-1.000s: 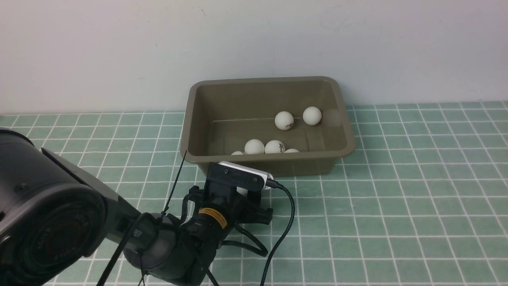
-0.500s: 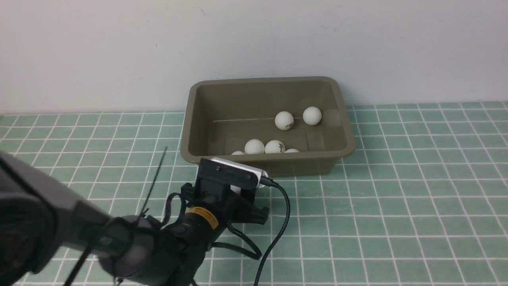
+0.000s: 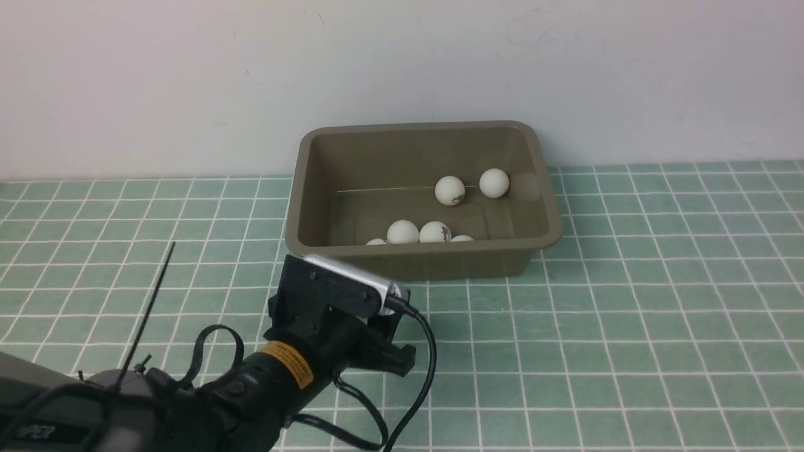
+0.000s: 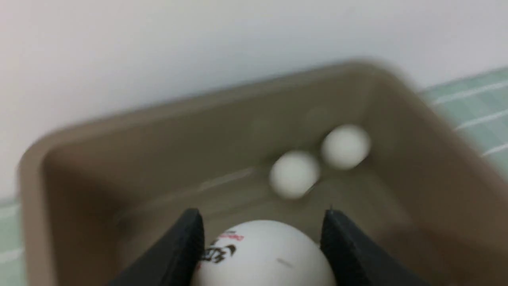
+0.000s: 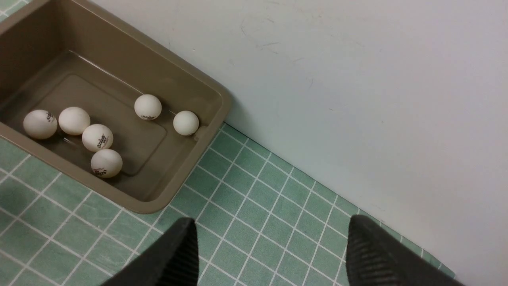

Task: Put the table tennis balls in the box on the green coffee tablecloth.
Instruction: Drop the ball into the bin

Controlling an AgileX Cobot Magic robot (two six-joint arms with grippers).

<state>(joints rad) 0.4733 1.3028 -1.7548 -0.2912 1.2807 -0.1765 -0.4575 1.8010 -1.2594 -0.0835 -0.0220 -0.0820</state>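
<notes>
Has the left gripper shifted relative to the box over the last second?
Yes. In the front view the left gripper, shut on a ball, has drawn back from the box toward the robot and its left.

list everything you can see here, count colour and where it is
table tennis balls in the box: six, white, some with a small dark logo; four near the front wall, two toward the far right corner
held table tennis ball: one, white with dark and red print, between the left gripper's fingers, in front of the box
box: one, olive-brown, on the cloth against the wall
green coffee tablecloth: one, pale green with a white grid, covering the table
wall: one, off-white, behind the box
left gripper: one, black, closed on the held ball; in the front view its wrist camera and cable hide it
right gripper: one, black, open, above the cloth to the right of the box
</notes>
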